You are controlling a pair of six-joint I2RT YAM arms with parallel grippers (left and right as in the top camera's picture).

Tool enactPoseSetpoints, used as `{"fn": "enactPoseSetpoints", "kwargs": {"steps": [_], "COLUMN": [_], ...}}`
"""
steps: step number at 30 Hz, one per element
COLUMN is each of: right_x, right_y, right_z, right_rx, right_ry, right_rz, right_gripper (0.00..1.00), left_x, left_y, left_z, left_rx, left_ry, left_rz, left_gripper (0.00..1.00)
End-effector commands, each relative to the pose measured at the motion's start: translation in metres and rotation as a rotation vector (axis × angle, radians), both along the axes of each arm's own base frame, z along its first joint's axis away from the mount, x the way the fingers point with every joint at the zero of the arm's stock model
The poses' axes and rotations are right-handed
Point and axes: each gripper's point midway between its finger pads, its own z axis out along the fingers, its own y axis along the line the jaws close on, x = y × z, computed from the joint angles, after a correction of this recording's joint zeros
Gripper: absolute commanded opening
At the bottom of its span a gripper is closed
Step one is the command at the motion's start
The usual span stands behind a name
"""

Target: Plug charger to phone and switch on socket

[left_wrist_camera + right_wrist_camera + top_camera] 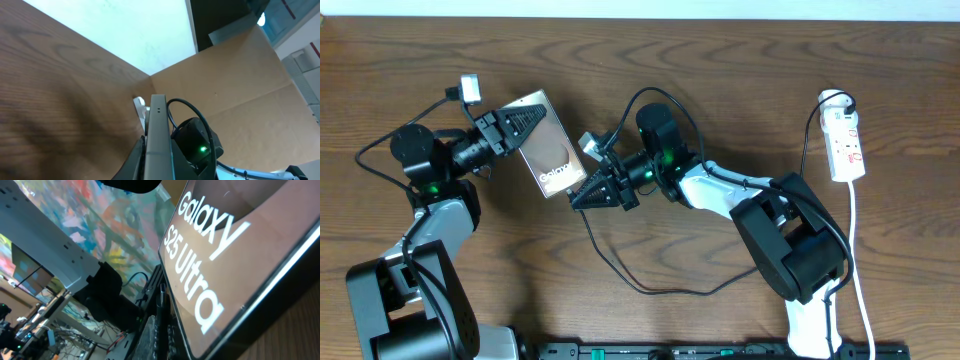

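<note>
The phone [548, 150] is tilted up off the table with its "Galaxy S25 Ultra" label toward me. My left gripper [523, 122] is shut on its upper left edge. In the left wrist view the phone's thin edge [157, 130] runs straight out between the jaws [157, 167]. My right gripper [583, 194] is shut on the charger's black plug end [161, 302], right at the phone's lower edge [225, 255]. I cannot tell whether the tip is in the port. The charger cable [620, 272] loops down across the table. The white socket [846, 145] lies at the far right, away from both grippers.
The socket's white cord [860, 270] runs down the right side of the table, next to the right arm's base [800, 250]. The left arm's base [410, 300] sits at the bottom left. A black rail [720, 350] lines the front edge.
</note>
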Motion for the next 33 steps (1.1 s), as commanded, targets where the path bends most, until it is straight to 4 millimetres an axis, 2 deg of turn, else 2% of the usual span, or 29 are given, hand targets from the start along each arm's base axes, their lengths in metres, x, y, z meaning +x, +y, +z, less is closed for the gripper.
{"fn": "enactPoseSetpoints", "kwargs": {"steps": [1,8,33], "right_x": [0.0025,0.0073,0.0068], "right_y": [-0.0034,-0.0070,-0.0068], "right_z": [-0.0010,-0.0022,-0.0026], "right_rx": [0.005,-0.001,-0.003], "right_ry": [0.001,0.009,0.012], "right_rz": [0.005,-0.009,-0.009], "right_gripper": [0.01,0.01,0.01], "left_x": [0.0035,0.0024,-0.0013], "left_y": [0.0047,0.0112,0.0079], "left_z": [0.0072,0.0070,0.0066], "left_rx": [-0.003,-0.005,-0.008], "left_ry": [-0.012,-0.006,0.002], "left_rz": [0.017,0.023,-0.005], "left_gripper": [0.07,0.08,0.08]}}
